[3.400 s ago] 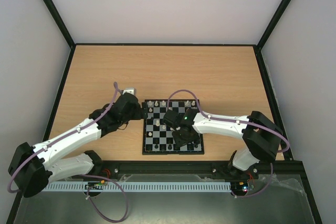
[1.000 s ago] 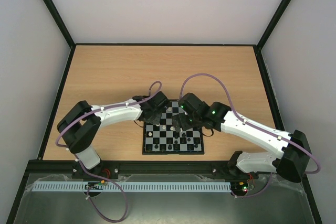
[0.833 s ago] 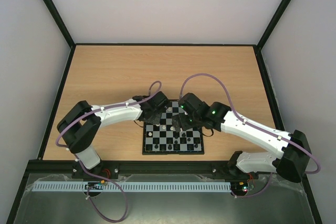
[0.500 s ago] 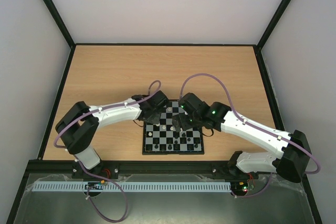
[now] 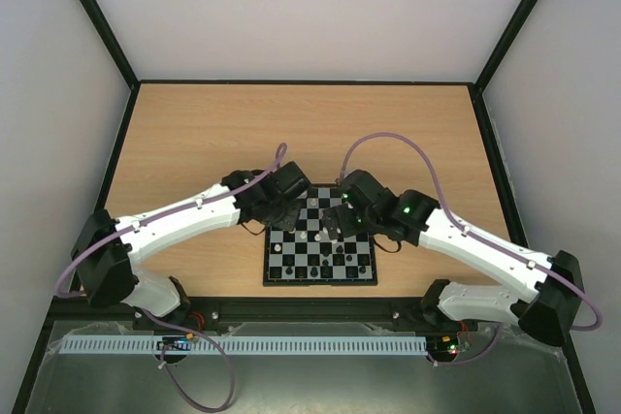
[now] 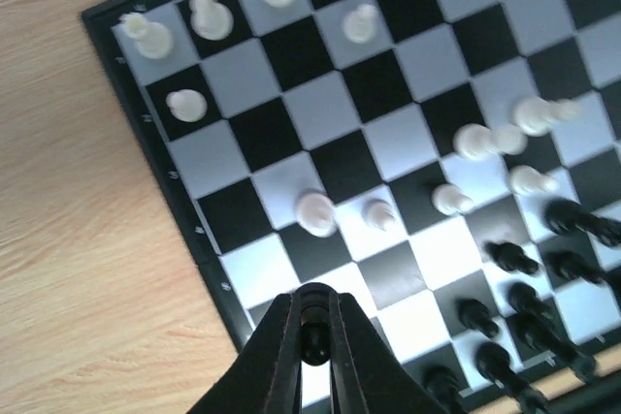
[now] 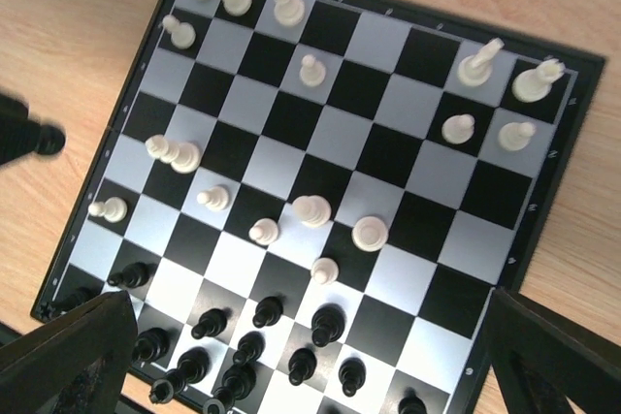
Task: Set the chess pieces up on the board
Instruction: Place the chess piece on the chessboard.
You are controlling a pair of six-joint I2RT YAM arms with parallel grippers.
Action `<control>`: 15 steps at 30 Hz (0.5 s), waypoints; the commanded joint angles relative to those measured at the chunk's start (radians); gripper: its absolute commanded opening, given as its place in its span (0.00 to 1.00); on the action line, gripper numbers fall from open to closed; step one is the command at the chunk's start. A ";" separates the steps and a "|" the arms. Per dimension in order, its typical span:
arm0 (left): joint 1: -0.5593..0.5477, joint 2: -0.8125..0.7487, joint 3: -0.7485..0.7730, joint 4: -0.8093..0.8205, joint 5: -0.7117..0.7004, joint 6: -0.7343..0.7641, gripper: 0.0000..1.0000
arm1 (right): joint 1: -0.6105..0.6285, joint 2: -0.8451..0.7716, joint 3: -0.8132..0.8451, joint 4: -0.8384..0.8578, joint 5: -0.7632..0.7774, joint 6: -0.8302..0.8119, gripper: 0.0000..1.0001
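Note:
The board (image 5: 267, 280) lies at the table's near middle. White chess pieces (image 7: 311, 210) stand scattered over its far and middle squares. Black chess pieces (image 7: 262, 312) crowd the near rows. My left gripper (image 6: 312, 300) is shut on a small black piece (image 6: 313, 332), held over the squares by the board's left border (image 6: 165, 172). In the top view the left gripper (image 5: 281, 212) sits at about the middle of the board's left side. My right gripper (image 7: 310, 298) hangs open above the board's middle, with nothing between its fingers (image 7: 68, 356). From above, the right gripper (image 5: 335, 225) is over the far middle squares.
Bare wooden table (image 5: 194, 133) surrounds the board on the far, left and right sides. A black frame rail (image 5: 310, 305) runs along the near edge by the arm bases. Both arms' purple cables (image 5: 388, 138) loop above the board's far edge.
My left gripper has closed on the black piece by the board's left border. Both arms' elbows have swung outward, while the grippers stay over the board. The right gripper stays open.

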 commanded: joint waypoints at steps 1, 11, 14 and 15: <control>-0.072 0.014 0.067 -0.123 0.044 0.017 0.04 | -0.008 -0.064 0.032 -0.064 0.104 0.030 0.99; -0.198 0.117 0.120 -0.156 0.055 0.023 0.04 | -0.018 -0.167 0.040 -0.114 0.239 0.092 0.99; -0.223 0.151 0.119 -0.163 0.056 0.026 0.04 | -0.022 -0.200 0.043 -0.124 0.272 0.103 0.99; -0.230 0.161 0.121 -0.166 0.056 0.025 0.04 | -0.022 -0.211 0.042 -0.127 0.283 0.107 0.99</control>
